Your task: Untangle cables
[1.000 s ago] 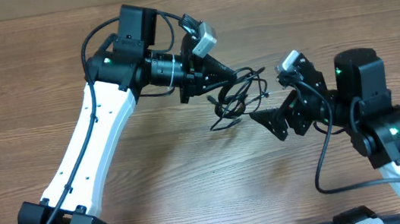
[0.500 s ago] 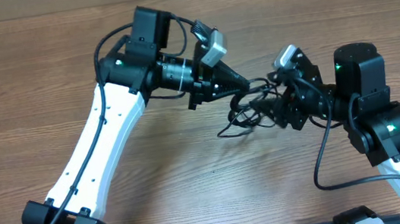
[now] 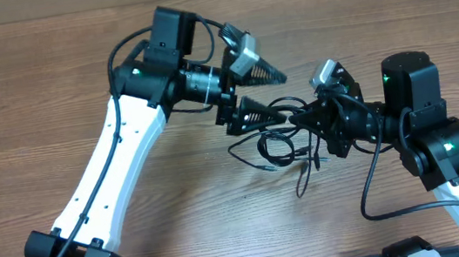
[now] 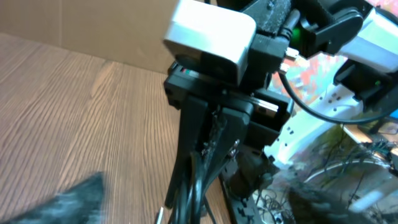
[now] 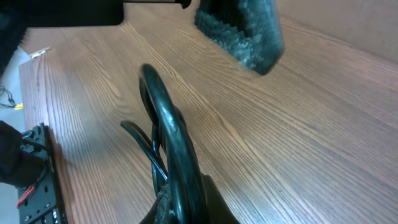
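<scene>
1. A brown wood-grain table (image 3: 47, 72) fills the overhead view.
2. The left gripper (image 3: 284, 95), at upper centre, has its jaws spread wide and grips nothing.
3. The right gripper (image 3: 298, 118), just right of centre, is clamped tight on the thin black looped cables (image 3: 260, 147).
4. From that grip the cables hang in tangled loops above the wood at centre frame, below both grippers.

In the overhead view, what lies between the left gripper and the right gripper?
Only the cables. The right gripper is shut on them, and strands pass beside the lower finger of the open left gripper. The overhead view shows this.
</scene>
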{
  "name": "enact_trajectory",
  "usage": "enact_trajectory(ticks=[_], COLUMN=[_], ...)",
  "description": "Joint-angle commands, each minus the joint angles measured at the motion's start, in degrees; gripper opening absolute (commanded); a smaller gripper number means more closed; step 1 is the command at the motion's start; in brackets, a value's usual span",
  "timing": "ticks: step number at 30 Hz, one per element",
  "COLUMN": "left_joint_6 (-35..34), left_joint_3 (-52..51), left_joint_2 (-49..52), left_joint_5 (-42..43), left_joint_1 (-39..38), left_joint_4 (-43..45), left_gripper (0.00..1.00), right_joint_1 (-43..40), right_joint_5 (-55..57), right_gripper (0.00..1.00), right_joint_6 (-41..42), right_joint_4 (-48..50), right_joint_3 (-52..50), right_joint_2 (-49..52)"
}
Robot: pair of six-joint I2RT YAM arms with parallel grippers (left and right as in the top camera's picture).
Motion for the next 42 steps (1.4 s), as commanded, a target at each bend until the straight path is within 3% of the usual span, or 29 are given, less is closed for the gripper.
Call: enact_trajectory(ticks=[1,5,13,20,31,35,42], left_joint_6=[-4.24,-7.65,-6.97,4.0,6.69,7.32,17.88], left_joint_3=[1.38,1.38,1.38,1.38,1.38,1.38,1.38], left_joint_2=[-0.26,-0.26,-0.26,-0.26,-0.26,-0.26,-0.26], left_joint_5=[0.79,-4.04,-8.66,-0.63,0.31,0.52,2.1], left_joint_1=[2.47,5.31,9.4,9.75,9.75,9.7,9.7], left_joint_4=[0.0,-1.66,-6.69,-8.52,-9.9,-10.73,-17.38], left_gripper=[1.0,1.0,1.0,0.97,0.87,0.78,0.71], right_joint_1=[-0.24,-0.42,-0.52,-0.52,-0.52,-0.52,-0.68], right_joint_5=[-2.19,-2.25,-6.69,-6.75,-6.62,-3.52,-1.68], right_gripper=[0.04,0.04,0.04,0.04,0.04,0.04,0.04], right_joint_6=[2.73,4.15,6.47,16.55,16.59,16.61,16.63], right_joint_4=[0.42,0.39,6.08,15.63,16.94,16.92,18.99], right_joint_3=[1.14,1.14,1.14,1.14,1.14,1.14,1.14], right_joint_2=[-0.44,-1.2,-5.51,-8.92,-10.95,-10.95,-10.95])
